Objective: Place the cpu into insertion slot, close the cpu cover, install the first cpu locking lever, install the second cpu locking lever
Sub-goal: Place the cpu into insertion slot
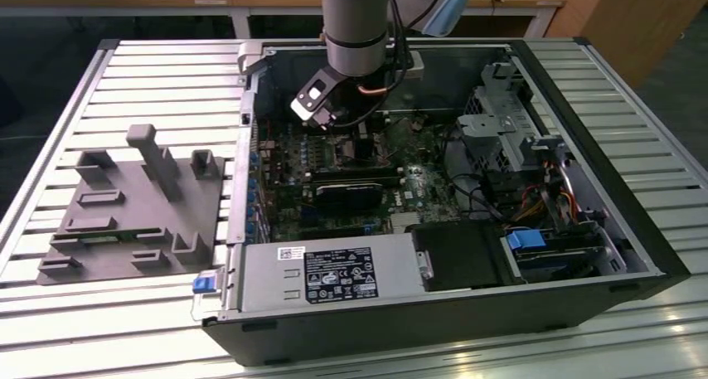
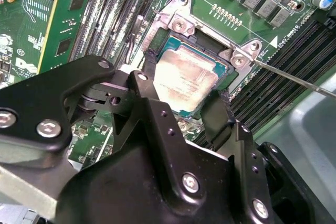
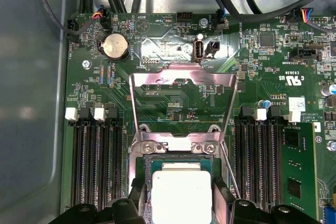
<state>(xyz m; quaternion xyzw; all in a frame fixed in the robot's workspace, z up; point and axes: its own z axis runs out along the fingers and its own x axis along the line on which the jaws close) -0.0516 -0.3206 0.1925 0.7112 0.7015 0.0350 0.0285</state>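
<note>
Gripper (image 2: pixel 184 87): around the cpu (image 3: pixel 181 192) at the slot (image 2: pixel 178 23); cannot tell if it grips.
Cover (image 3: pixel 152 78): up, open.
Risk: a tilted cpu could bend the slot's pins.

I count one open computer case (image 1: pixel 443 321) on one slatted tabletop (image 1: pixel 111 321), and one grey moulded block (image 1: pixel 122 221) on that tabletop. The case has one silver power supply box (image 1: pixel 332 275) and one green circuit board (image 3: pixel 252 77). I have one tool (image 2: pixel 184 81). On the board there is one socket (image 3: pixel 178 145), one silver-topped chip (image 3: pixel 181 195), one shiny cover frame (image 3: pixel 157 78) and two thin wire levers (image 2: pixel 296 81). In the first wrist view I count two screws (image 3: pixel 149 147) on the socket's rim, two banks of long black memory slots (image 3: pixel 100 166), one green memory stick (image 3: pixel 299 171) and one round coin battery (image 3: pixel 114 46).
</note>
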